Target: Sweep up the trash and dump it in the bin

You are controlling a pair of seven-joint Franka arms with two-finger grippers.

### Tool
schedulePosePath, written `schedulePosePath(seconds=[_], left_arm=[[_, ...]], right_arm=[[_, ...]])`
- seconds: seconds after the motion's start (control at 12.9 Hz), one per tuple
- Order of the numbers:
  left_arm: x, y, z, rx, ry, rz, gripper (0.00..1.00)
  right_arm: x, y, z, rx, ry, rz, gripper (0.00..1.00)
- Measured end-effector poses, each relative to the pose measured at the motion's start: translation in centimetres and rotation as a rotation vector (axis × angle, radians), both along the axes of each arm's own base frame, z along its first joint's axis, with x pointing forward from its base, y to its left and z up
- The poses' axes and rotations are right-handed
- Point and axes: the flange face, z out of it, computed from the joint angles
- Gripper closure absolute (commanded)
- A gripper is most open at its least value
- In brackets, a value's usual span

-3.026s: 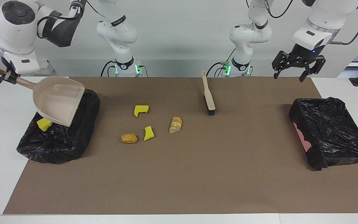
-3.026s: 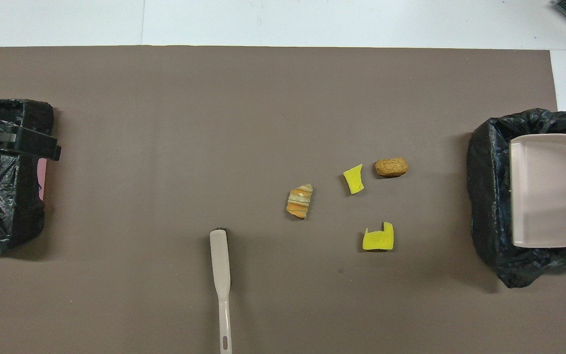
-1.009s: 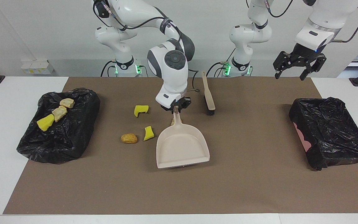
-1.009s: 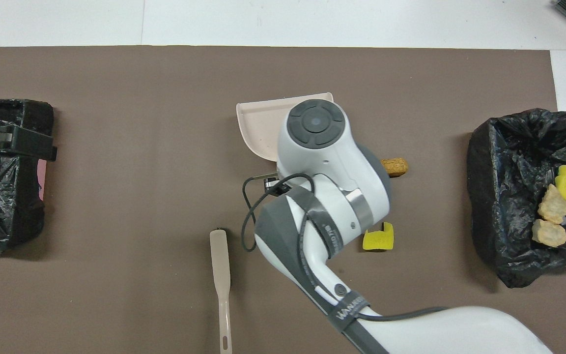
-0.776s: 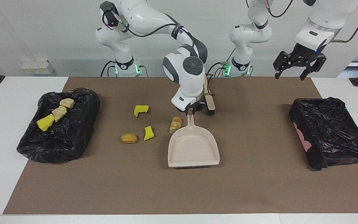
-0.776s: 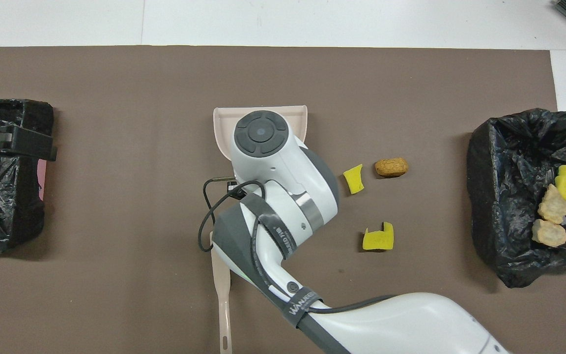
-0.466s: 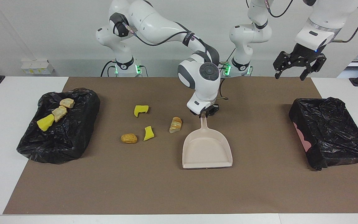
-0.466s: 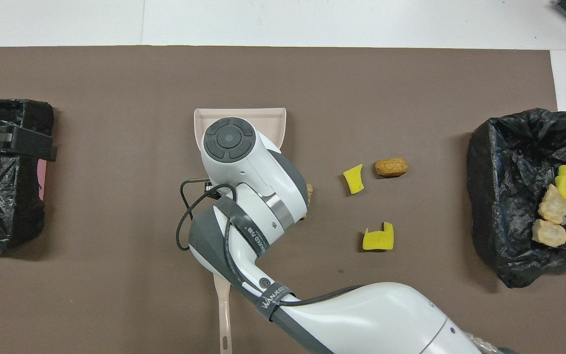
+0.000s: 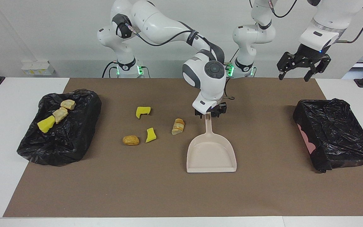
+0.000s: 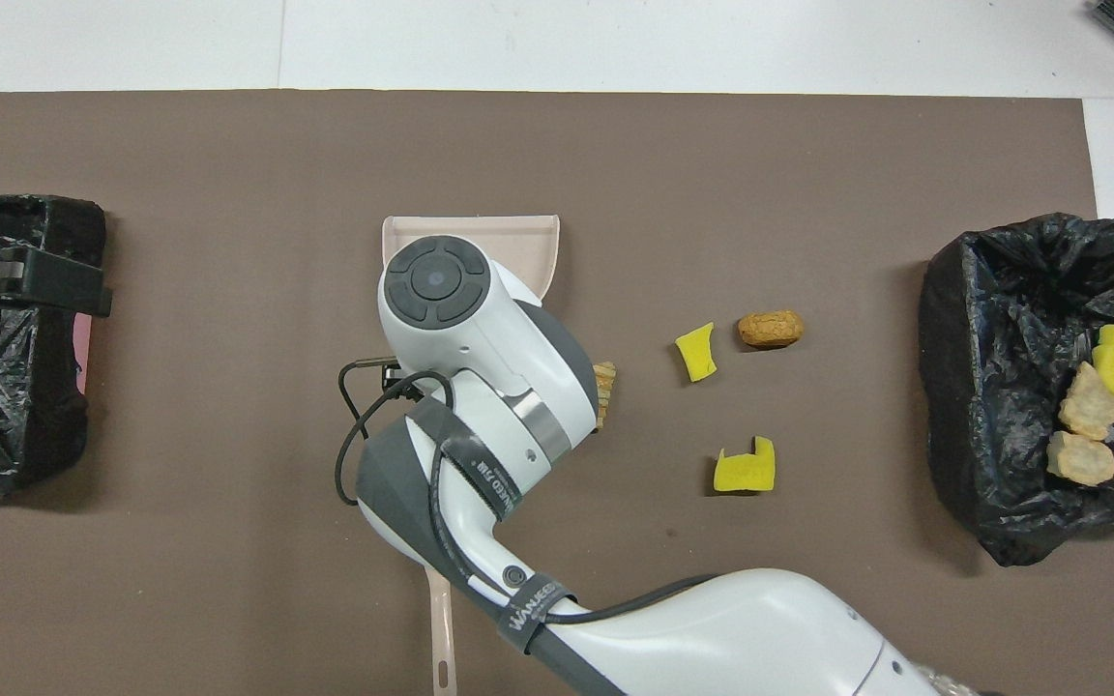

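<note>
Four pieces of trash lie loose on the brown mat, left of centre in the facing view: a notched yellow sponge chunk, a second yellow chunk, a round brown bun and a striped bread piece. Three more, one yellow chunk and two tan pieces, are already in the black-lined bin at that view's left edge, the right arm's end of the bench. A second lined bin at the right edge holds none that I can see.

The beige dustpan lies flat in the middle of the frame. Its long axis runs up and down the frame, with the handle toward the robots and the mouth toward the bottom edge. The right end effector sits at the handle's tip. Whether it pinches the handle or stands spread I cannot tell.

The loose trash is all beside the dustpan, toward the right arm's end and not in front of its mouth. The striped piece is just beside the handle. A sweep would probably need the mouth turned that way.

The right arm covers the brush in the facing view. Only its handle end shows, at the bottom of the overhead view. The left end effector waits spread and empty in the facing view's upper right, well apart from the trash, so the right arm is the nearer one.
</note>
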Motion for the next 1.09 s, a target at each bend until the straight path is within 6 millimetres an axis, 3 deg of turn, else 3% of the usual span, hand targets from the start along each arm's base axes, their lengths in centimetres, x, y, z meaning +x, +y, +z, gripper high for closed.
schedulePosePath(seconds=[0.23, 0.54, 0.7, 0.85, 0.93, 1.09], left_arm=[[0.0, 0.0, 0.0, 0.0, 0.002, 0.0, 0.0], [-0.3, 0.1, -0.2, 0.003, 0.021, 0.004, 0.0], [-0.4, -0.5, -0.1, 0.002, 0.012, -0.005, 0.0], [0.0, -1.7, -0.1, -0.009, -0.03, -0.027, 0.0], [0.1, -2.8, -0.7, -0.015, -0.04, -0.045, 0.0], [0.4, -6.8, -3.2, -0.023, -0.059, -0.111, 0.0]], right_arm=[[-6.0, 2.3, 1.1, -0.022, 0.017, 0.084, 0.0], [-13.2, 4.0, 0.2, -0.051, 0.02, 0.176, 0.0], [-16.5, 3.9, -1.1, -0.046, 0.007, 0.173, 0.12], [-20.4, 3.6, -2.5, -0.042, 0.021, 0.155, 0.25], [-21.6, 3.1, -2.8, -0.048, 0.025, 0.149, 0.31], [-22.5, 2.3, -3.1, -0.05, 0.038, 0.14, 0.34]])
